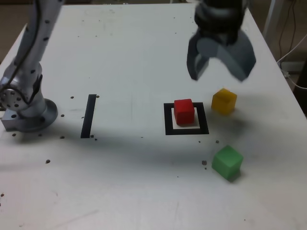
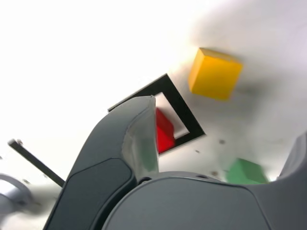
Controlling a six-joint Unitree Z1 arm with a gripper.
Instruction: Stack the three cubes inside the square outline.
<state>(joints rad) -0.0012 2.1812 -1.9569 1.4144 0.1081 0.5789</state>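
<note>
Jaws (image 1: 218, 67) wide apart, empty, above counter (image 1: 134, 48). Red cube (image 1: 184, 111) inside square outline (image 1: 186, 130). Yellow cube (image 1: 224, 101) just beside outline; green cube (image 1: 227, 162) apart, nearer.

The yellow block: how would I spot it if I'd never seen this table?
Find the black tape square outline on the white table, with the red cube inside. Just past its corner, toward the exterior view's right, sits the yellow cube, under the open gripper. The green cube lies nearer the camera.
</note>
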